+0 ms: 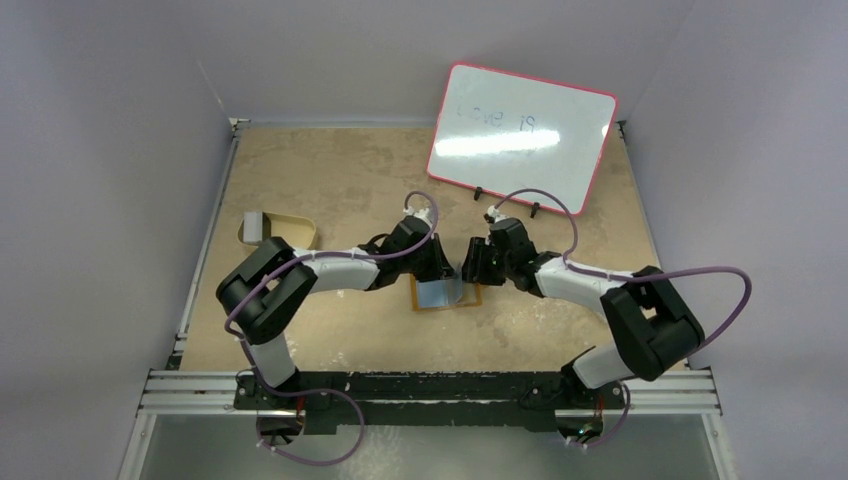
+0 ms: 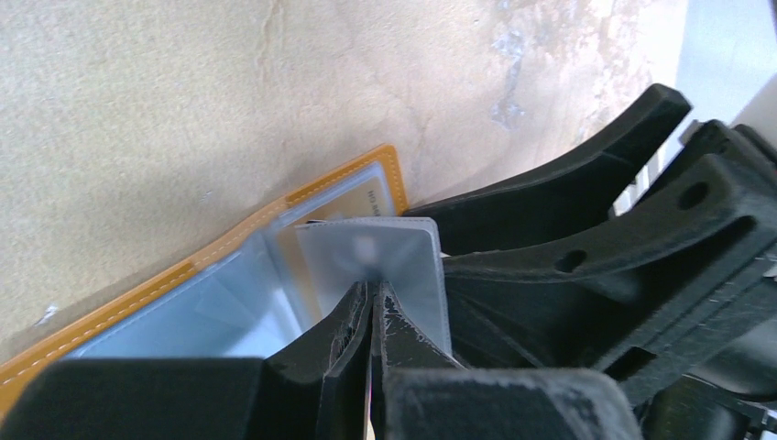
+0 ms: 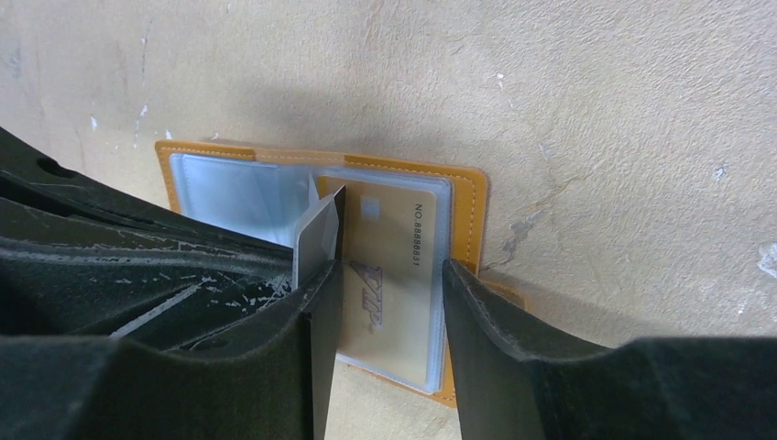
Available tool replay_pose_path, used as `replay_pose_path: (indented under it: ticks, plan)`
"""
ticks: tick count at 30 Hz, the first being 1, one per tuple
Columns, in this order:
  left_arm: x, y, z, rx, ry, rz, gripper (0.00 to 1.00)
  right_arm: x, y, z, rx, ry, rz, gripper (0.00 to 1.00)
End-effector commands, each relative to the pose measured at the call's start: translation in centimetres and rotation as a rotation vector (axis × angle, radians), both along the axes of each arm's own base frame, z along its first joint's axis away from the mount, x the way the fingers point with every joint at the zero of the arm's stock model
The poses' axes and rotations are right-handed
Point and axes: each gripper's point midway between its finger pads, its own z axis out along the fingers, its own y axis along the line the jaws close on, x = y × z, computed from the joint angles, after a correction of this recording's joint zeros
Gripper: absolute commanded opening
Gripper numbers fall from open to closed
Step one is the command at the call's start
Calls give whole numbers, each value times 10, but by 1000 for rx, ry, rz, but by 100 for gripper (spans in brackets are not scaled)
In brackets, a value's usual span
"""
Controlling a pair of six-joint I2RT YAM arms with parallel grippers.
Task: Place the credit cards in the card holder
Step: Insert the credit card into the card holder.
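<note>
Beige, scuffed tabletop [image 1: 350, 180] fills the work area, with a whiteboard [image 1: 520, 135] at 1 o'clock and a shallow tray [image 1: 295, 232] at 10 o'clock, a grey block [image 1: 257, 225] at its left end; the card holder [image 1: 447, 297] lies open and flat at the centre, between the two wrists; the left gripper [image 2: 371, 298] is shut at a whitish sleeve page of the holder, which stands tilted over the clear sleeves [image 2: 211, 307]; the right gripper [image 3: 389, 275] has its jaws apart, one finger on each side of a gold credit card [image 3: 394, 238] already seated in a sleeve, and clamps nothing visible; handling judgement: the whitish sleeve page is light and bound to the holder, so a pinch on its free edge suits turning it; the sleeves look thin and limp, likely to buckle or cling shut; the holder is light and may slide toward 12 o'clock under a push unless pinned.
</note>
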Motion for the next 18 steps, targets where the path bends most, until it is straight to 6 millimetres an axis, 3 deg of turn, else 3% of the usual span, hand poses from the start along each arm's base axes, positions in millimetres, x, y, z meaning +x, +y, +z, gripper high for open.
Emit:
replay_pose_path:
  ticks: [1, 7, 9, 14, 18]
  plan:
    - [-2, 0, 8, 28, -54, -34, 0, -15, 14, 4, 94, 52, 34, 52]
    - [-1, 0, 13, 21, -67, -38, 0, -14, 8, 5, 62, 44, 31, 62]
    - [-2, -3, 15, 6, -65, -43, 0, -10, -3, 3, 0, 42, -13, 62]
    - [-2, -6, 17, -2, -65, -52, 1, 12, -35, 32, -139, -61, -148, 62]
    - [-1, -13, 27, -35, -70, -61, 2, 17, -47, 50, -183, -106, -180, 59]
